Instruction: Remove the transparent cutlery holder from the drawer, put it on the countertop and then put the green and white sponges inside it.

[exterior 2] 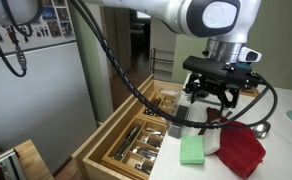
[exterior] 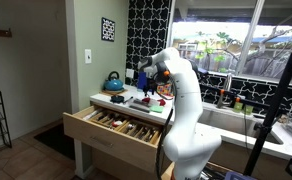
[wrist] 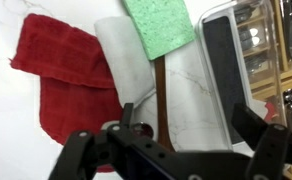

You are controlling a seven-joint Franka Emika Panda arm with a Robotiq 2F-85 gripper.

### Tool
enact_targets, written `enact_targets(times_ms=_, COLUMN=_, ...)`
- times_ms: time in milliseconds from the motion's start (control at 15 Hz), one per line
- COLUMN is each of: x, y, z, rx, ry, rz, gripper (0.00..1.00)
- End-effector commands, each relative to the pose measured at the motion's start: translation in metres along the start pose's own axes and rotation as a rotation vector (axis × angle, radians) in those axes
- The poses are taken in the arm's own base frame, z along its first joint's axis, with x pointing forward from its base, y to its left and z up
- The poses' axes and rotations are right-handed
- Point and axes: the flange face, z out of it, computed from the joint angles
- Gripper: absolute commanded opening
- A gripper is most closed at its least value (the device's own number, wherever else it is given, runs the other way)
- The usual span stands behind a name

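Black two-fingered robot gripper (wrist: 176,150) fills the bottom of the wrist view with its jaws spread wide. One finger is at lower left and the other at lower right. Nothing sits between them and they touch nothing; the gripper hangs above the white, faintly marbled countertop (wrist: 186,95).

Below the open jaws, a narrow brown strip runs up the middle of the frame; I cannot tell what it is. Left of it lies a white sponge. A green rectangular sponge (wrist: 161,25) lies tilted at top centre, with its lower corner resting on the white sponge. A crumpled dark red cloth (wrist: 61,70) lies at the left, touching the white sponge's edge. The bare top to the strip's right is open room.

At upper right lies the transparent plastic cutlery holder (wrist: 226,60), a narrow tray with rounded corners whose long side runs up the frame. It appears to sit on the countertop by the edge. Both sponges lie outside it, and its floor looks dark and bare.

Beyond that edge, in an exterior view, the wide light-wood drawer (exterior 2: 106,160) stands pulled out at lower left, its compartments holding metal cutlery (exterior 2: 146,140). At the back of the top, left of centre in an exterior view, stands a round teal kettle (exterior: 113,81).
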Motion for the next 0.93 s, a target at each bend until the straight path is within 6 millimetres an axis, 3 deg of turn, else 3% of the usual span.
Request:
enact_targets(times_ms=0, x=-0.026, y=0.028, z=0.008, rx=0.032, ry=0.006, rz=-0.02, gripper=1.0)
enact_targets(times_ms=267, x=-0.05, y=0.052, z=0.025, rx=0.075, ry=-0.008, rz=-0.051, gripper=1.0)
enact_targets(times_ms=667, x=-0.063, y=0.056, z=0.056, rx=0.176, ry=-0.017, rz=-0.058, gripper=1.0)
enact_targets(times_ms=800, x=-0.065, y=0.057, z=0.065, rx=0.195, ry=-0.033, rz=-0.062, gripper=0.91)
enact_targets(times_ms=867, x=-0.066, y=0.057, z=0.07, rx=0.197, ry=-0.047, rz=-0.065, gripper=0.71)
